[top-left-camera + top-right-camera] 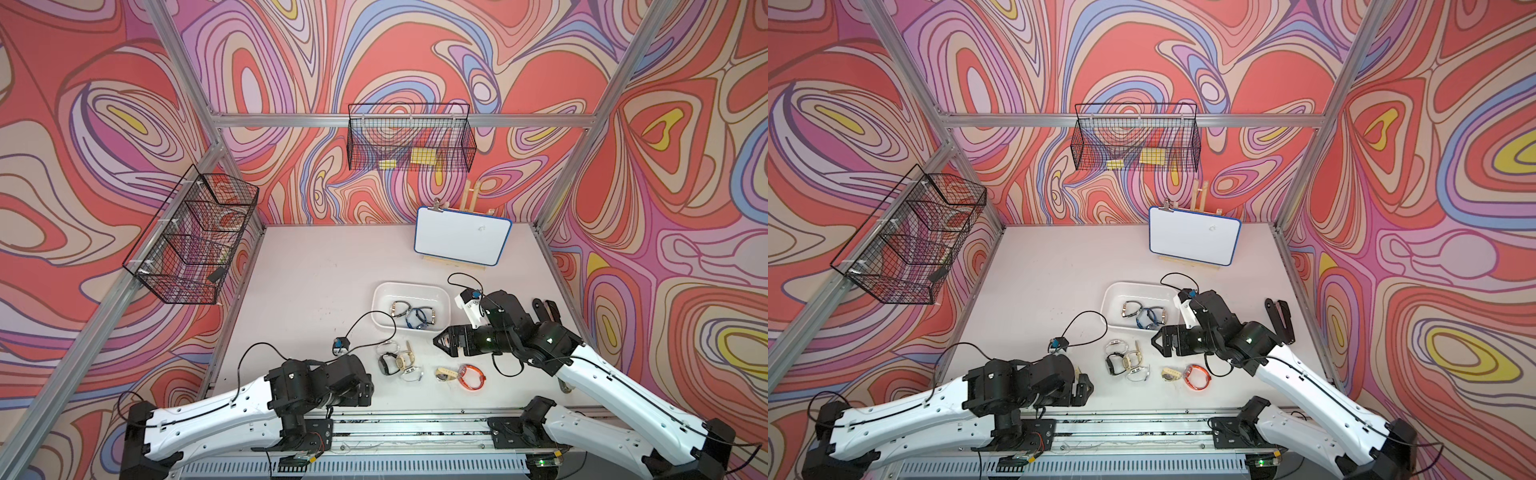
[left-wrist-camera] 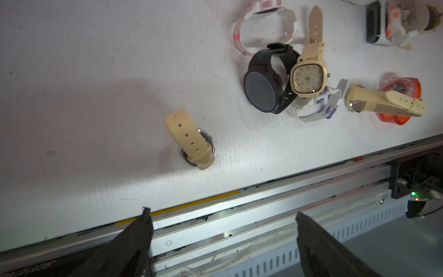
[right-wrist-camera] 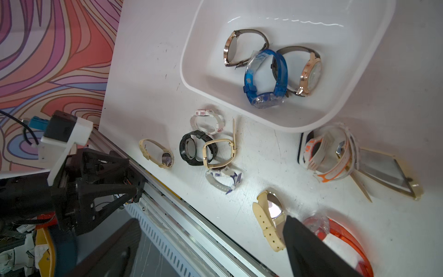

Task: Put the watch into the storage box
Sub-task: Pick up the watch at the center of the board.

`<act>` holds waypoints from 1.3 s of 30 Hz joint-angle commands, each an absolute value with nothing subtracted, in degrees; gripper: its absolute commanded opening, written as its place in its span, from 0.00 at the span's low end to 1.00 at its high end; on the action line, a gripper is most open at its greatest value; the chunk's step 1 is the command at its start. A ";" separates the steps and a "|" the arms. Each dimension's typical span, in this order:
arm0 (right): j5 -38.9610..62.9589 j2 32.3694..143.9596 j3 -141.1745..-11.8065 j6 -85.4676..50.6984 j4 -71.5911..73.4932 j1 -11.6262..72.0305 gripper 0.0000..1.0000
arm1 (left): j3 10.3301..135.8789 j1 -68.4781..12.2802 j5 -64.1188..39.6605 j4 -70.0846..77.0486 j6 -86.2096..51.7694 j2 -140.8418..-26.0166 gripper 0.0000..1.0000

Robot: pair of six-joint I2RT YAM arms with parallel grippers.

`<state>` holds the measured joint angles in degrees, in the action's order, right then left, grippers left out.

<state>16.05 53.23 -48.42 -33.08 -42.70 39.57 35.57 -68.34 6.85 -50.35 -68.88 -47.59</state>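
The white storage box (image 1: 381, 293) (image 3: 191, 79) holds three watches: a blue one (image 3: 265, 76) and two with metal cases. Several watches lie loose on the table in front of it: a black one (image 2: 263, 81), a cream square one (image 2: 308, 76), a pink-and-white one (image 3: 207, 121), an orange one (image 1: 471, 376). A cream-strapped watch (image 2: 189, 141) lies alone nearest my left gripper (image 2: 223, 213) (image 1: 1086, 384), which hangs open and empty over the table's front rail. My right gripper (image 1: 440, 340) (image 3: 211, 221) is open and empty just in front of the box.
A blue-edged whiteboard (image 1: 461, 235) stands on an easel at the back. Black wire baskets hang on the left wall (image 1: 191, 237) and back wall (image 1: 411, 141). More watches (image 3: 328, 153) lie beside the box under my right arm. The metal rail (image 2: 263, 191) runs along the front edge.
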 commanded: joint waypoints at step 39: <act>19.68 46.21 -43.60 -33.32 -42.81 39.56 0.98 | 40.08 -65.48 18.73 -43.93 -64.76 -68.90 0.24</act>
